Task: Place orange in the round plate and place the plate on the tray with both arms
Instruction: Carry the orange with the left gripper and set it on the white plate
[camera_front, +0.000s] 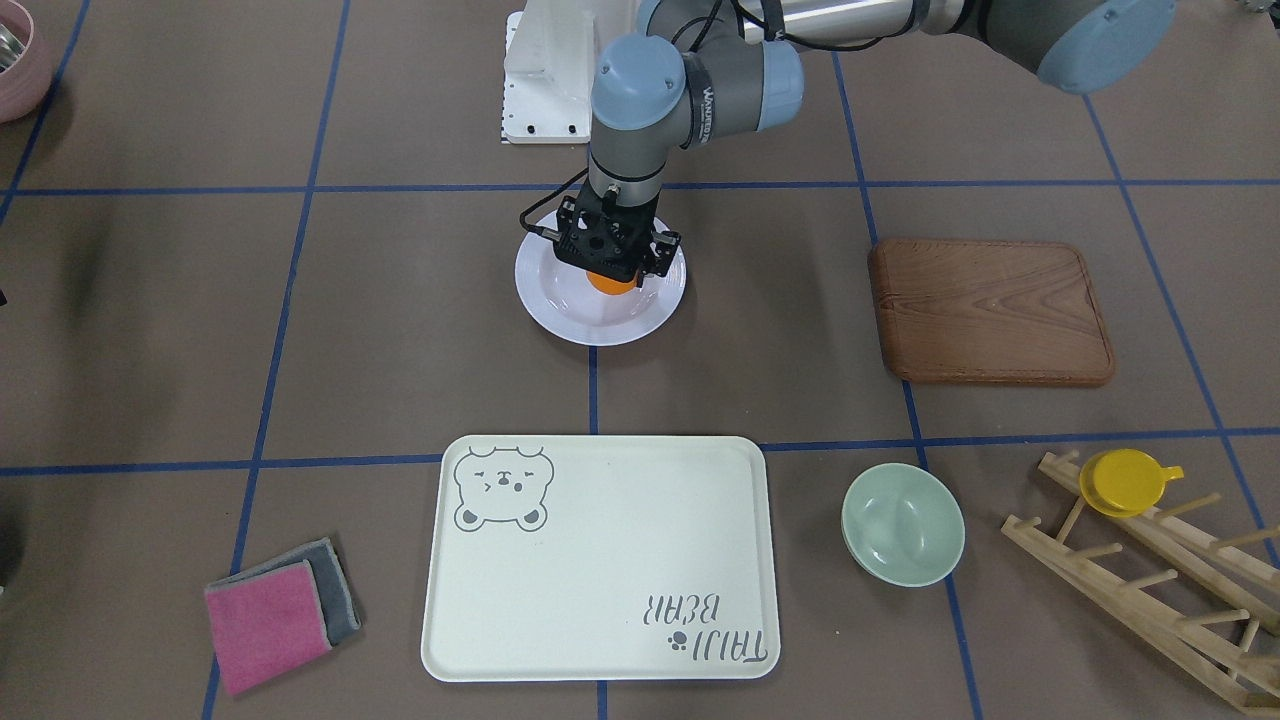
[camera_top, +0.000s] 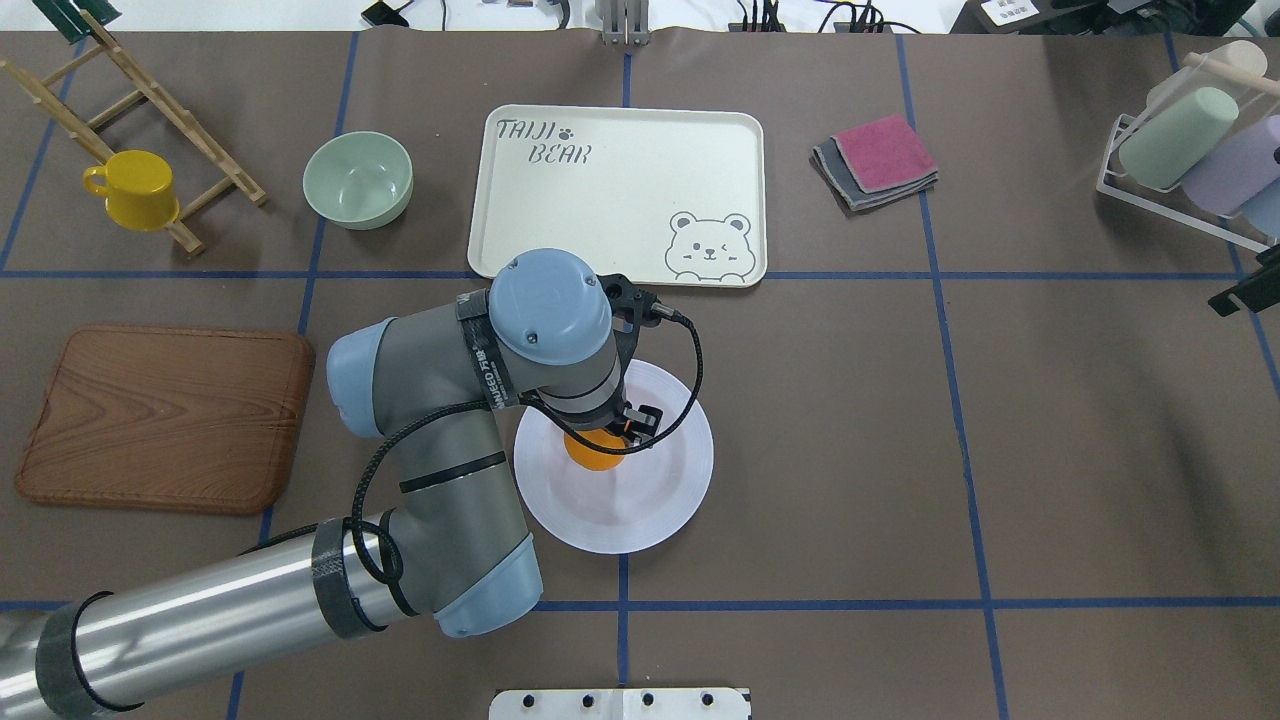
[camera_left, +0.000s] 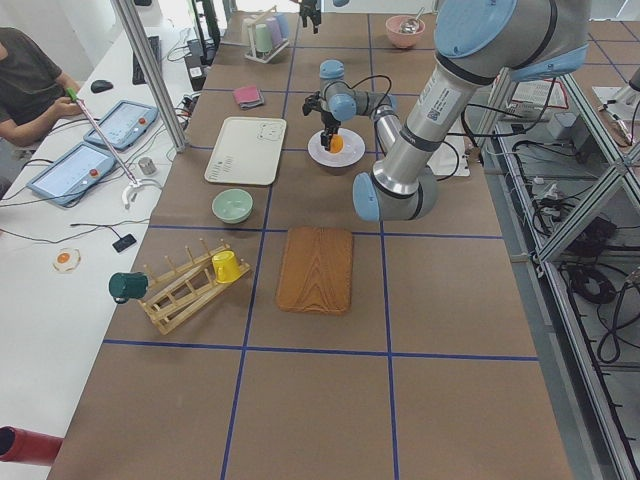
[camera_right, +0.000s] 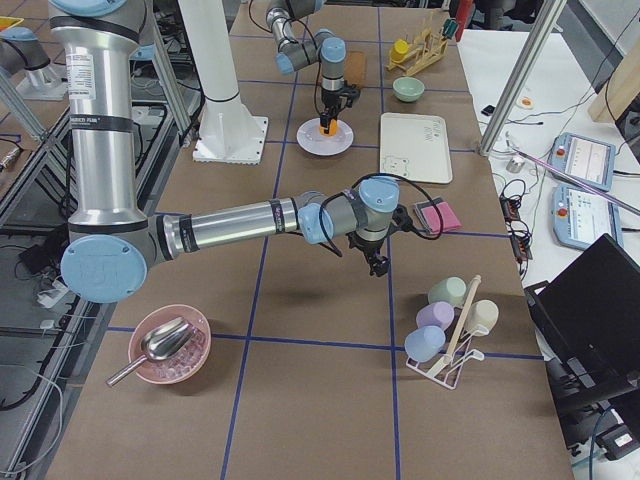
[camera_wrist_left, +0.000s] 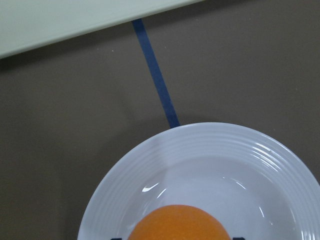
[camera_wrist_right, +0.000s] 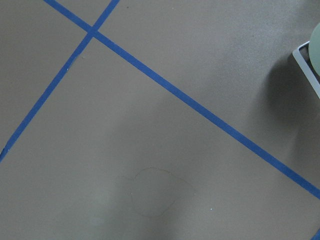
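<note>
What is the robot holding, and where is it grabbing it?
The left gripper seems to pinch the orange by its two sides, over the round plate. The right gripper holds nothing.

Grey arms (camera_top: 440, 400), blue caps (camera_top: 550, 305), black cables (camera_top: 366, 488)

Left arm (camera_top: 440, 470) reaches to tabletop ctr, wrist vertical, left gripper (camera_front: 612, 272) pointing straight down w/ its 2 fingers closed on the orange (camera_top: 597, 452). Right arm (camera_right: 230, 225) stretches low & level twd the table's right end, right gripper (camera_right: 378, 262) angled down, jaw state unclear.
</note>
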